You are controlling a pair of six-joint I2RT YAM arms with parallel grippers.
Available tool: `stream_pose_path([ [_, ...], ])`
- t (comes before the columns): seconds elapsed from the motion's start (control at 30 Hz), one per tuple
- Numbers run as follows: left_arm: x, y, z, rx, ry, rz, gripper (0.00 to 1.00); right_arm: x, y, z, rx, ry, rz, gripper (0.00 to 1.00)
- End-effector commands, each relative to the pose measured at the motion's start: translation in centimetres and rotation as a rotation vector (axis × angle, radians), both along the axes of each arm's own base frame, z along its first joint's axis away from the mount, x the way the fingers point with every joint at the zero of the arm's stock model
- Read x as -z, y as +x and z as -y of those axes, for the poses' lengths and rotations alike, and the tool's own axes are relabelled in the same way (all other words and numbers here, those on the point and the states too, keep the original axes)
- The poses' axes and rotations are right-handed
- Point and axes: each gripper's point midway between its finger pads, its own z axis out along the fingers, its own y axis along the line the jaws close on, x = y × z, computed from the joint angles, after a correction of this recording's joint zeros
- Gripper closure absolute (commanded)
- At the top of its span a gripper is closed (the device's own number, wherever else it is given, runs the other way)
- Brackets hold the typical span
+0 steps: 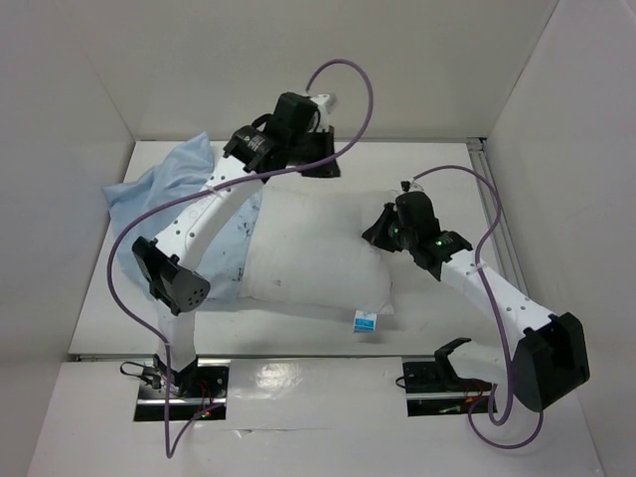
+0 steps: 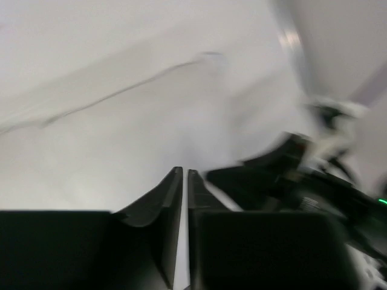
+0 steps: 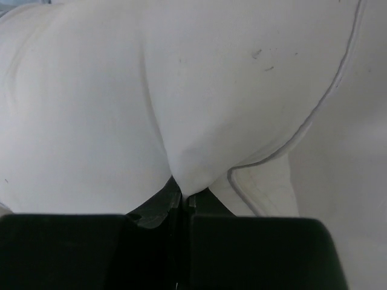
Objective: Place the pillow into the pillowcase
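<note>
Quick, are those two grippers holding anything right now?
Left gripper: closed, apparently holding nothing.
Right gripper: closed on a pinch of the pillow.

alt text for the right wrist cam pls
The right gripper, shut, pinches a fold of the plump white pillow, which fills nearly the whole view. A grey piped seam curves down its right side.

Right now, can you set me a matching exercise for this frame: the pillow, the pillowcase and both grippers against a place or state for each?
Things:
1. pillow
2. pillowcase
3. left gripper
4. right gripper

Places or states:
A. shut on the pillow's edge
B. light blue, on the left side of the table
C. shut, at the far side of the table
D. white, mid-table

Pairs: 1-D, 2-B, 3-C, 4-A.
</note>
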Motion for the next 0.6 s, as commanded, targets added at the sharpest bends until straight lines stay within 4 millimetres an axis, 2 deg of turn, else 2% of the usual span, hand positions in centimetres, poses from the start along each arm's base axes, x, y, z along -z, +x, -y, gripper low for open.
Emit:
stream_pose_path([
  [0.0, 0.7, 3.1, -11.6, -0.387, 0.236, 0.046, 0.75, -3.0, 0.7, 1.1, 0.039, -0.030, 0.107, 1.00],
  [0.03, 1.8, 3.5, -13.3, -0.426, 0.300, 0.038, 0.64, -2.9, 0.7, 1.3, 0.042, -0.042, 0.112, 1.00],
  [0.07, 2.3, 3.8, -15.8, -0.510, 0.380, 0.055, 0.33, -2.7, 0.6, 1.4, 0.036, -0.053, 0.106, 1.00],
  [0.13, 5.9, 3.2, -18.5, -0.575, 0.535, 0.010, 0.11, -2.7, 0.6, 1.8, 0.037, -0.082, 0.107, 1.00],
  [0.3, 8.8, 2.1, -21.5, -0.669, 0.682, -0.030, 0.09, -2.5, 0.6, 2.2, 0.047, -0.104, 0.106, 1.00],
  [0.43, 10.6, 1.8, -22.9, -0.682, 0.732, -0.068, 0.09, -2.0, 0.5, 2.2, 0.046, -0.112, 0.090, 1.00],
  [0.53, 11.8, 1.7, -23.9, -0.707, 0.785, -0.104, 0.14, -1.7, 0.6, 2.2, 0.045, -0.116, 0.082, 1.00],
  [0.57, 11.8, 1.7, -23.9, -0.707, 0.785, -0.105, 0.22, -1.7, 0.7, 2.3, 0.053, -0.121, 0.083, 1.00],
])
